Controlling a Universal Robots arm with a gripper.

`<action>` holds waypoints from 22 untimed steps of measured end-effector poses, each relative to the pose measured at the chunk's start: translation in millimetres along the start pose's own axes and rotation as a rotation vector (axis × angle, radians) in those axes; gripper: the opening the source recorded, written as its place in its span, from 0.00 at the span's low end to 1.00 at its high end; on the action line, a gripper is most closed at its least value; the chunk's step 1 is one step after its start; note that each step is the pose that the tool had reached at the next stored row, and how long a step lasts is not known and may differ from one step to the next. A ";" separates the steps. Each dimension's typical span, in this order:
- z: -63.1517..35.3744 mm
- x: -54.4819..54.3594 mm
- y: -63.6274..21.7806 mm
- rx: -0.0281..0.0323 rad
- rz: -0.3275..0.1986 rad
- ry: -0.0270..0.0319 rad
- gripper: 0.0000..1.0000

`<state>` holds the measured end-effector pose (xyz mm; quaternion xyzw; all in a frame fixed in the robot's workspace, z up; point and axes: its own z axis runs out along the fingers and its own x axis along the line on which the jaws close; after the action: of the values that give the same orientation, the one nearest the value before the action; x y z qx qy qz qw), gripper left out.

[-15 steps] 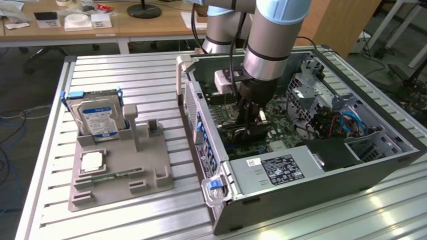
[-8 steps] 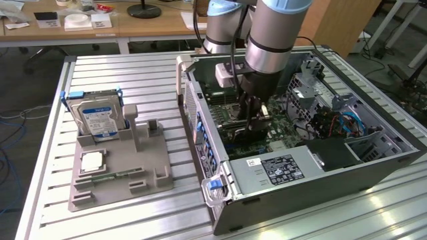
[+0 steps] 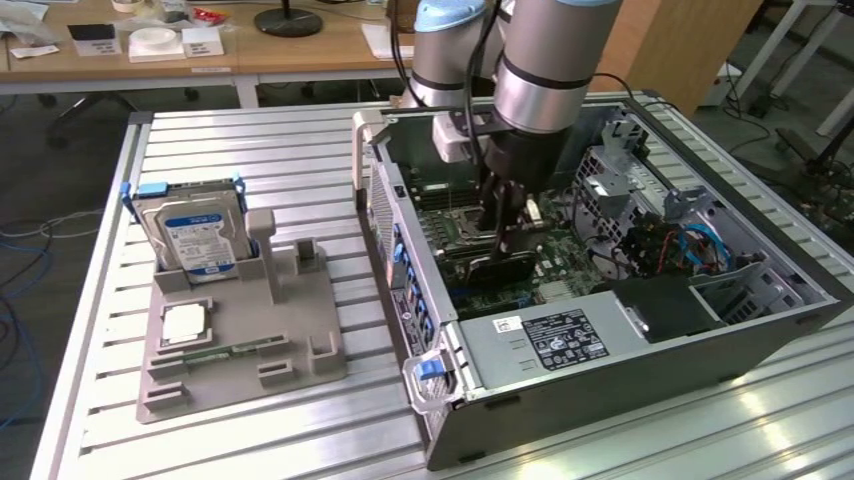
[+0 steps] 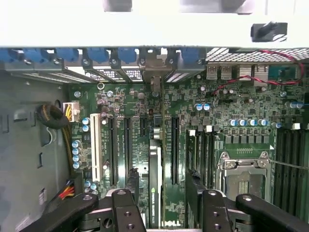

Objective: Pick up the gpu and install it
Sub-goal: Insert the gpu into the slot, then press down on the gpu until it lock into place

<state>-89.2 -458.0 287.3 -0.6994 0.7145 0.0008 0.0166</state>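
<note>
Gripper (image 4: 161, 203) open, fingers either side of the gpu (image 4: 154, 183) — card on edge in a motherboard (image 4: 231, 104) slot, mid-case. Light, stiff, fragile — grip board edges, not cooler.

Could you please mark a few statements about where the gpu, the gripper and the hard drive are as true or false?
1. The gpu stands on edge in a motherboard slot. True.
2. The gripper is shut on the gpu. False: its jaws stand open, either side of it.
3. The hard drive lies inside the computer case. False: it stands in the grey holder outside.
4. The arm reaches down into the open case. True.
</note>
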 end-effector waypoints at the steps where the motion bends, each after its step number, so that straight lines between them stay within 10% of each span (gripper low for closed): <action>1: -1.8 0.0 0.0 0.0000 0.000 0.0001 0.52; 22: -19.0 -0.5 -0.4 0.0000 0.001 0.0002 0.52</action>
<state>-89.2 -458.0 306.4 -0.6991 0.7148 0.0008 0.0165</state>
